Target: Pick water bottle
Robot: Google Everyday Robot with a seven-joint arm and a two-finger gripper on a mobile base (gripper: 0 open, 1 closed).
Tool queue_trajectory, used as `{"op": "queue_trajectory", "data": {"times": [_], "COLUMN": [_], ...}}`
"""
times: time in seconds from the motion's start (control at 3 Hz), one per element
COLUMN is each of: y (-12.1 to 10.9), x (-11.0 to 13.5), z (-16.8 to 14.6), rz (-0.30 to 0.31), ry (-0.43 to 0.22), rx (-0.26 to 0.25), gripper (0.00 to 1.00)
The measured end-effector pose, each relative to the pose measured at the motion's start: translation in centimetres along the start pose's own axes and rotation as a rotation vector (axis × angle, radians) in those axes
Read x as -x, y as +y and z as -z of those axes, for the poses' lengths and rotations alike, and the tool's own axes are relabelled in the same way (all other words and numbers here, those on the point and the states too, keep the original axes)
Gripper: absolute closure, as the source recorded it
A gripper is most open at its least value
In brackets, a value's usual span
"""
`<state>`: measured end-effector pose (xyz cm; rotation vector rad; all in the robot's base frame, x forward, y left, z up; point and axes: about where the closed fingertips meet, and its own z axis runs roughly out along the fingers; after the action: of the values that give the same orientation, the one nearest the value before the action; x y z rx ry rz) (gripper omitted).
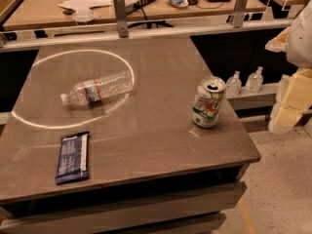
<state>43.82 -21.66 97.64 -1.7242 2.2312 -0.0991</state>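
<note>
The water bottle (97, 89) lies on its side on the grey-brown table (161, 145), left of centre. Its white cap points to the left and its label band is near the cap end. A bright ring of light on the table curves around it. My gripper (288, 104) shows as pale, blocky parts at the right edge of the view, beyond the table's right side and far from the bottle. It holds nothing that I can see.
A white-green soda can (208, 102) stands upright near the table's right edge. A dark blue snack bar (72, 157) lies at the front left. Two small pump bottles (243, 82) stand on a ledge behind the can. A cluttered desk (136, 4) runs along the back.
</note>
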Motion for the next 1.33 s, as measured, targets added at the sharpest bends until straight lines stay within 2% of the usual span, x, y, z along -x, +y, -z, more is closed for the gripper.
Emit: {"op": "queue_trajectory", "data": {"times": [0.33, 0.67, 1.0, 1.33], "y": [0.0, -0.4, -1.3, -2.0], "x": [0.0, 2.6, 7.3, 12.3], "z": [0.0, 0.6, 0.6, -1.7], "rz": [0.000, 0.047, 0.111, 0.135], "ry": [0.000, -0.039, -0.048, -0.051], "rx": [0.000, -0.029, -0.064, -0.058], "gripper": [0.00, 0.00, 0.00, 0.00]}}
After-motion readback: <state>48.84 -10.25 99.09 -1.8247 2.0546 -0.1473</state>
